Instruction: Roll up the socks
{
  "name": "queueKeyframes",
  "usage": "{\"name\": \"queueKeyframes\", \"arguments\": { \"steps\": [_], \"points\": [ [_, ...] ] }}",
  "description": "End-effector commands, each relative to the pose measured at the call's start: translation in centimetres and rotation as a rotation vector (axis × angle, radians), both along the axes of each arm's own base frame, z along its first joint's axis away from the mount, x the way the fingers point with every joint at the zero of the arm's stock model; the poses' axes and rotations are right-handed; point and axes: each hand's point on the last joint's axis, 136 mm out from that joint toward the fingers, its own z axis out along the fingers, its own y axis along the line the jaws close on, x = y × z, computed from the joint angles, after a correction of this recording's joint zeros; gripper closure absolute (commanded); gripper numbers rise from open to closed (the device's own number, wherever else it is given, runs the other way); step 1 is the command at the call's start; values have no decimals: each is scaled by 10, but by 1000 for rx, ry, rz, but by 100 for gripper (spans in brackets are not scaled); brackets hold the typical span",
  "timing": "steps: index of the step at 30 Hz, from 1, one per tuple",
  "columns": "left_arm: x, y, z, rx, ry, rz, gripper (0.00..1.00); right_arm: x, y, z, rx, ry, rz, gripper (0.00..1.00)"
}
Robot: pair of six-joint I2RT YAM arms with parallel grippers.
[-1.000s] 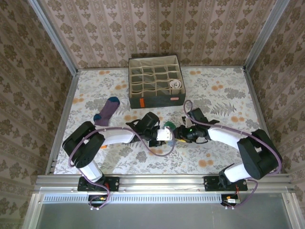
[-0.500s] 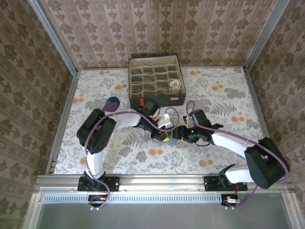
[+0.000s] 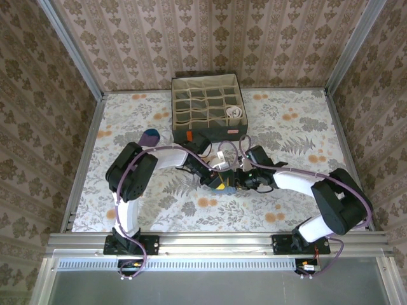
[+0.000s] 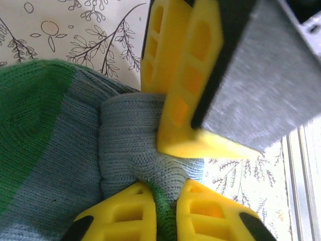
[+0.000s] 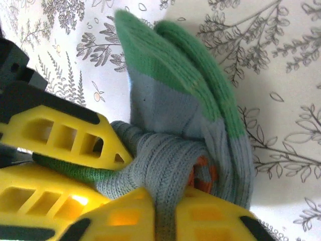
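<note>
Seen from overhead, the grey-blue sock [image 5: 165, 110] is hard for me to make out. It lies mid-table, in front of the fabric box [image 3: 210, 132], and the two wrists and their looping cables meet over it and cover nearly all of it. My wrist cameras are clearer. The left gripper [image 4: 164, 196] has its yellow fingers pressed onto a thin green fold of that sock. The right gripper [image 5: 163, 201] is clamped on a bunched grey ridge of it, with a patch of orange showing inside the fold. The green toe end stands up off the table in two layers beyond both grips, and the sock's far edges run out of frame. One of the right gripper's fingers fills the upper part of the left wrist view, touching the fabric.

The purple sock [image 3: 151, 136] lies to the left of the box. Its blue toe is visible, but the left arm [image 3: 159, 157] crosses over the rest. A white sock sits rolled in a compartment near the box's right front corner. I cannot tell what the other compartments hold.

The table [image 3: 299, 136] is covered in a pale floral print with orange blossoms. Patterned wallpaper [image 3: 210, 38] encloses it on three sides, and an aluminium rail [image 3: 216, 240] along the near edge carries both arm bases.
</note>
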Motion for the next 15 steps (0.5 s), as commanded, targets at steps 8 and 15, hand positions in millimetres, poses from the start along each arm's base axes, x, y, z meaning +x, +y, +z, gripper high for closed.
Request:
{"name": "queueKeyframes", "arguments": {
  "steps": [8, 15],
  "points": [
    [0, 20, 37, -90, -477, -39, 60, -30, -45, -41, -232, 211, -46, 100],
    [-6, 27, 44, -20, -1009, -118, 49, -30, -44, -47, -252, 250, -29, 100]
  ]
}}
